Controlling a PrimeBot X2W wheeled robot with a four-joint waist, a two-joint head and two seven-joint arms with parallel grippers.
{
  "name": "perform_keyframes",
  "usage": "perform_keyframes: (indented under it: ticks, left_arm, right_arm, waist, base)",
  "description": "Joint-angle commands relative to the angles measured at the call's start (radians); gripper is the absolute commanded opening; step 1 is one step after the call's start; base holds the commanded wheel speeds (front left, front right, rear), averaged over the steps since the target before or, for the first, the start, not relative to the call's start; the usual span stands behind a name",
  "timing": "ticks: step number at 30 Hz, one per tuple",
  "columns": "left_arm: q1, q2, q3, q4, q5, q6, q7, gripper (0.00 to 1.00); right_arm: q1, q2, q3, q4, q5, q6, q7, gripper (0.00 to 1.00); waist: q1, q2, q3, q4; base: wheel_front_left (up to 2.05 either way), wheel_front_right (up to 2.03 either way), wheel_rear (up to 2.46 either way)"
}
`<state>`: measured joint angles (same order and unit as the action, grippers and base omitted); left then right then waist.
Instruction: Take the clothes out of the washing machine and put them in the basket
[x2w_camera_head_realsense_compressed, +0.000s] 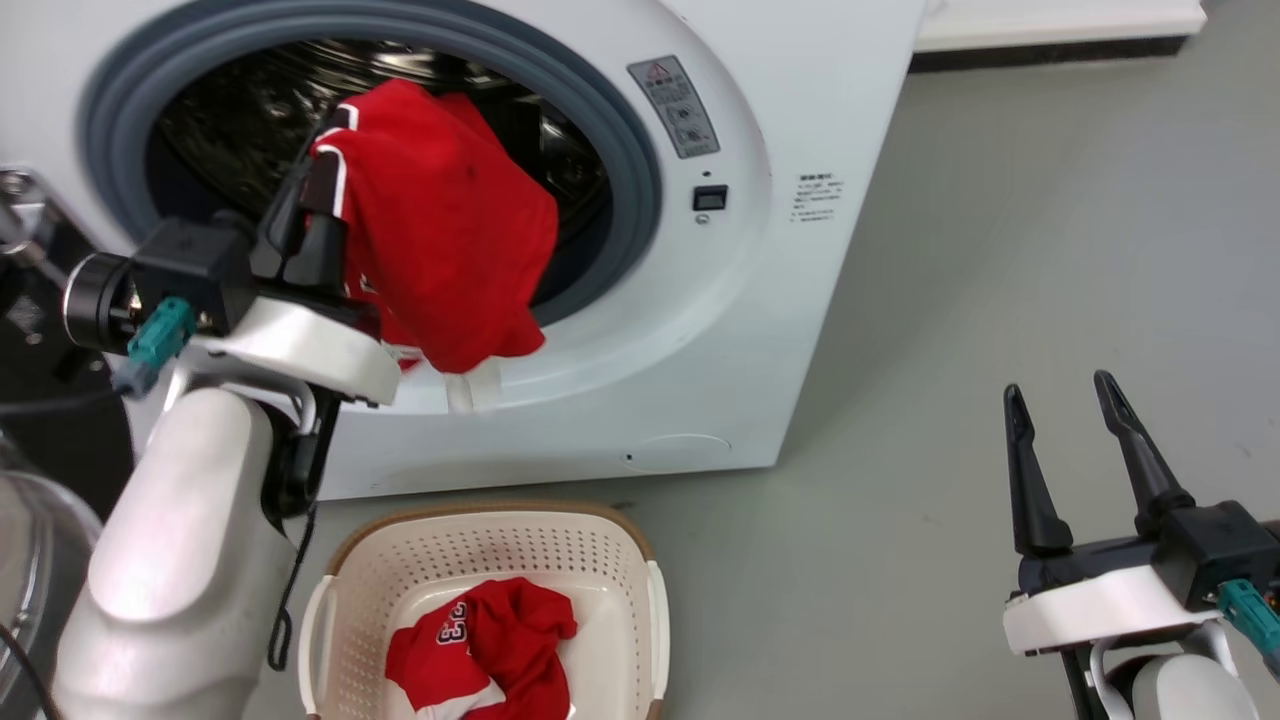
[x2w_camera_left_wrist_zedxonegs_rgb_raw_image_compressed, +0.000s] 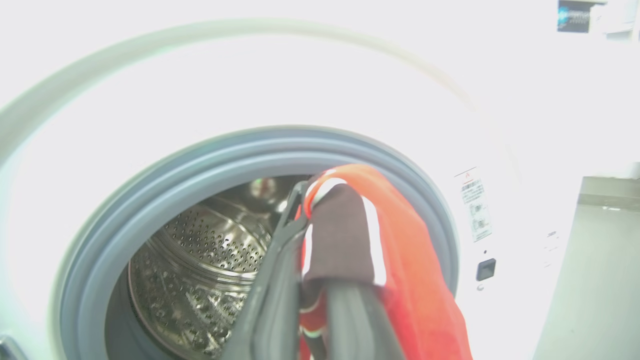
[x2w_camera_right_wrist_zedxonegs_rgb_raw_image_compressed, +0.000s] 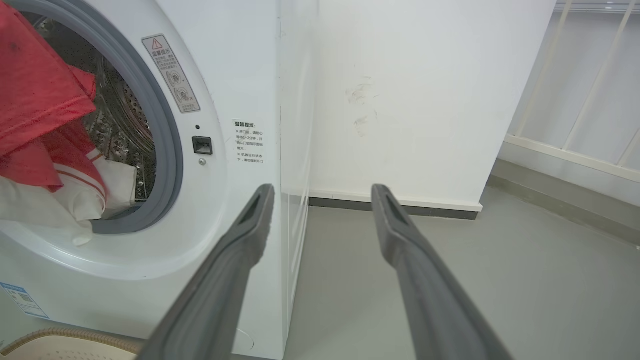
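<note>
- Red cloth is what my left claw (x2w_camera_head_realsense_compressed: 318, 185) has hold of: its two dark fingers are pressed together on a fold of a red garment (x2w_camera_head_realsense_compressed: 440, 230) edged with black and white trim.
- That garment hangs from the fingers in front of the open porthole of the washing machine (x2w_camera_head_realsense_compressed: 800, 120). Its lower part drapes over the bottom of the grey gasket (x2w_camera_head_realsense_compressed: 620, 130).
- A white bit of fabric (x2w_camera_head_realsense_compressed: 475, 385) hangs over the porthole's lower lip just beneath the red; I cannot tell whether it belongs to the same garment.
- From my left wrist, the perforated steel drum (x2w_camera_left_wrist_zedxonegs_rgb_raw_image_compressed: 200, 265) shows behind the fingers, with the garment to their right.
- On the grey floor (x2w_camera_head_realsense_compressed: 1000, 250), just before the machine's front, stands the cream basket (x2w_camera_head_realsense_compressed: 480, 508) with its brown rim.
- A red jersey (x2w_camera_head_realsense_compressed: 500, 650) lies crumpled on the basket's bottom, toward its near edge, a white-trimmed number partly showing.
- My right claw (x2w_camera_head_realsense_compressed: 1058, 390) hangs above the floor well to the right of the machine and the basket, its fingers spread wide apart with nothing between them.
</note>
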<state>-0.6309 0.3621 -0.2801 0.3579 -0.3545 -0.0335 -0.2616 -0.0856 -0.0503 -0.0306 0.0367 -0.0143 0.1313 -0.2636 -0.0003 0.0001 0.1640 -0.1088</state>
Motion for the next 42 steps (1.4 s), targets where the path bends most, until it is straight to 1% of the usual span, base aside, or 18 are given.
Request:
perform_keyframes:
  ticks: [1,5,10,13,16,21,25,33,42]
  left_arm:
    - [0.032,-0.004,0.003,-0.048,0.008,0.005,-0.005,0.0]
    - [0.106,0.0,-0.001,-0.187,-0.005,0.016,0.014,0.0]
    - [0.202,0.008,-0.025,-0.352,-0.036,0.024,0.107,0.0]
    - [0.259,0.015,-0.046,-0.421,-0.049,0.025,0.162,0.0]
    - [0.313,0.02,-0.073,-0.439,-0.052,0.025,0.194,0.0]
    - [0.378,0.009,-0.122,-0.388,-0.055,0.013,0.198,0.0]
    - [0.394,0.008,-0.157,-0.31,-0.039,-0.003,0.189,0.0]
    - [0.335,-0.017,-0.217,-0.14,-0.011,-0.036,0.158,0.0]
    - [0.239,-0.026,-0.251,0.092,0.019,-0.058,0.116,0.0]
  right_arm:
    - [0.017,0.0,-0.004,0.005,-0.007,-0.001,-0.002,1.0]
    - [0.034,0.0,-0.013,0.01,-0.01,-0.001,-0.002,1.0]
    - [0.044,0.0,-0.022,0.003,-0.01,-0.001,-0.002,1.0]
    - [0.037,0.0,-0.025,-0.003,-0.012,-0.001,-0.002,1.0]
    - [0.024,0.0,-0.022,-0.005,-0.014,-0.001,-0.002,1.0]
    - [0.008,0.0,-0.013,-0.006,-0.017,-0.001,-0.002,1.0]
    - [-0.006,0.0,-0.013,-0.011,-0.012,-0.001,-0.002,1.0]
    - [-0.04,0.0,-0.01,-0.021,-0.005,-0.001,-0.002,1.0]
    - [-0.091,0.0,-0.007,-0.044,0.004,-0.001,-0.002,1.0]
  waist:
    - [0.0003,-0.0001,-0.03,0.029]
    - [0.0003,-0.0001,-0.056,0.055]
    - [0.0003,-0.0001,-0.061,0.078]
    - [0.0003,-0.0001,-0.045,0.087]
    - [0.0003,-0.0001,-0.025,0.091]
    - [0.0003,-0.0001,0.011,0.079]
    - [0.0003,-0.0001,0.057,0.065]
    - [0.0003,-0.0001,0.167,0.023]
    - [0.0003,-0.0001,0.318,-0.034]
  base:
    - [0.0,0.0,0.0]
    - [0.0,0.0,0.0]
    - [0.0,0.0,0.0]
    - [0.0,0.0,0.0]
    - [0.0,0.0,0.0]
    - [0.0,0.0,0.0]
    - [0.0,0.0,0.0]
    - [0.0,0.0,0.0]
    - [0.0,0.0,0.0]
